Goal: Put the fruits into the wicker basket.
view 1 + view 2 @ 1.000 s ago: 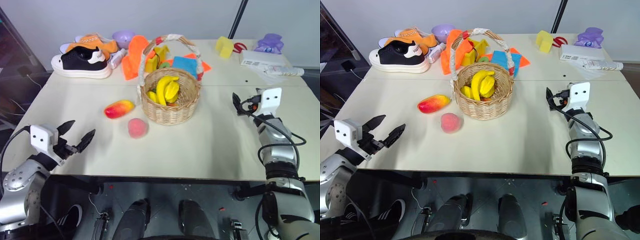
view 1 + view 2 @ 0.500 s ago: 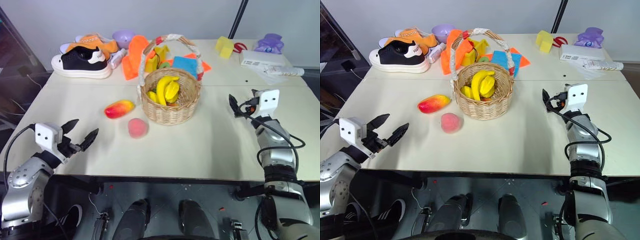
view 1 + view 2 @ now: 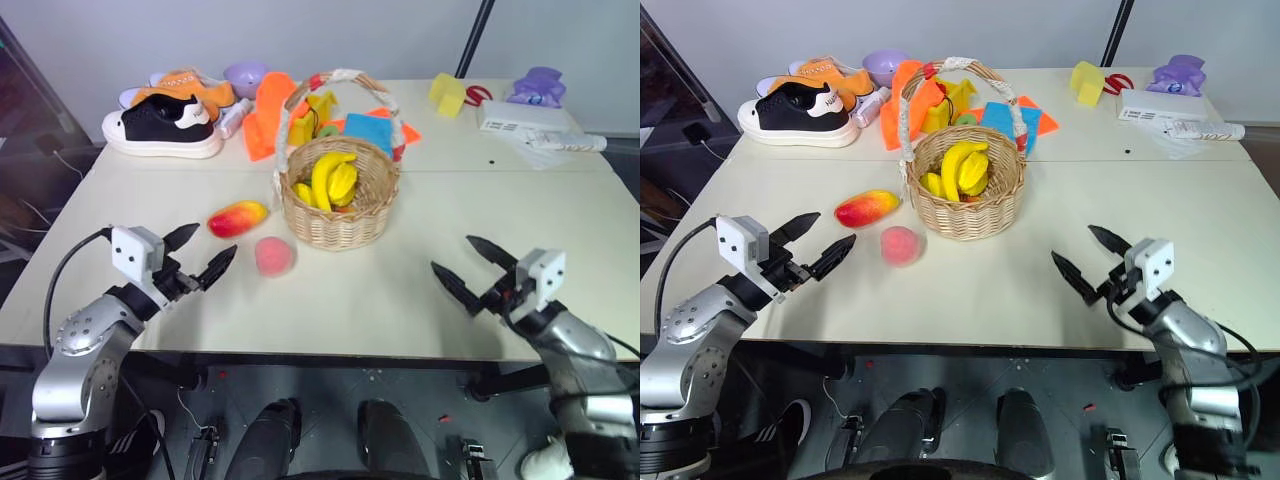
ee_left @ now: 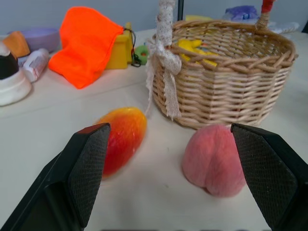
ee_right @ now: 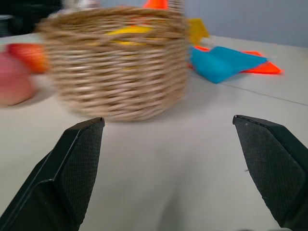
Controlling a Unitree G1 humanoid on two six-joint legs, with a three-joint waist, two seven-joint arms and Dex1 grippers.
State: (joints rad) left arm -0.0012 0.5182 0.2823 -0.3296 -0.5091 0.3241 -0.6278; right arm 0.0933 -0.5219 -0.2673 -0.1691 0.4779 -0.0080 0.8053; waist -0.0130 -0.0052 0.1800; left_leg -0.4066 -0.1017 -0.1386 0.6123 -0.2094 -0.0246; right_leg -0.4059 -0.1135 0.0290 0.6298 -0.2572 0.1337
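Our left gripper (image 3: 204, 254), fingers spread and empty, faces the peach (image 3: 275, 256) just before the wicker basket (image 3: 340, 205). Mango (image 3: 238, 217) beside basket's left. Right gripper (image 3: 468, 270), also wide, hovers farther right.

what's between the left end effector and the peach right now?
Nothing but bare table. The left eye view shows the open left end effector just short of the peach; the left wrist view shows peach and mango ahead, unobstructed.
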